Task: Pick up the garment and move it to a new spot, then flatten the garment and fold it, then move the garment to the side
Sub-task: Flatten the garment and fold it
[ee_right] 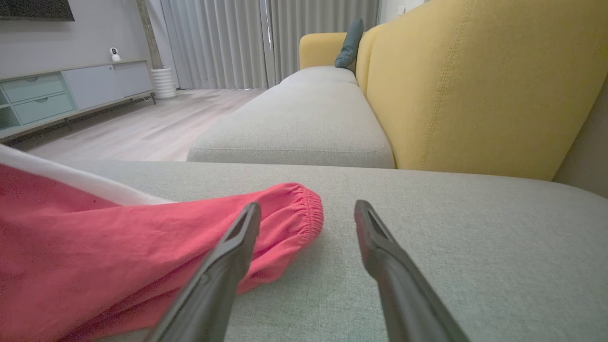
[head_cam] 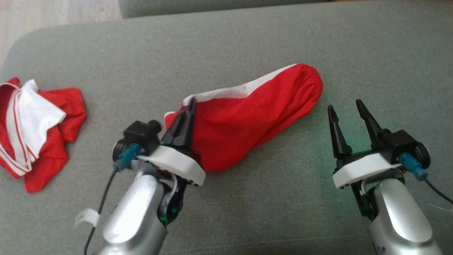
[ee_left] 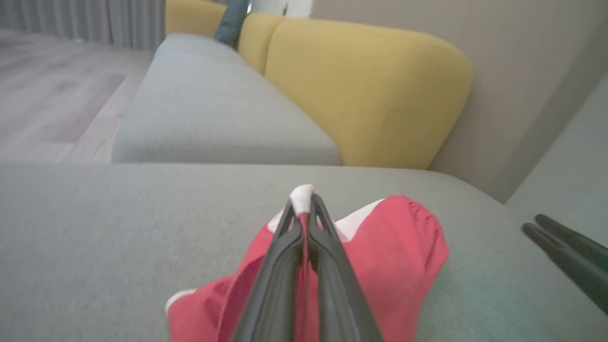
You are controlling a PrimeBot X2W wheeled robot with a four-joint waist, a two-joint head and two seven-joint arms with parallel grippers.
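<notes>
Centrally on grey cushion [head_cam: 247,35]: red garment [head_cam: 247,117], lying slantwise, elastic end toward far right. Left gripper [head_cam: 189,106] pressed fully together, pinching white-trimmed edge at garment's near-left end, cloth bunched between fingers. Right gripper [head_cam: 345,106] spread wide, holding nothing, just beside garment's right end, clear of cloth. Second red-and-white heap [head_cam: 39,131] well apart at left.

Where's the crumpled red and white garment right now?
In the head view the crumpled garment lies at the far left of the grey cushion, left of the left tool, which is shut on the other red garment.
</notes>
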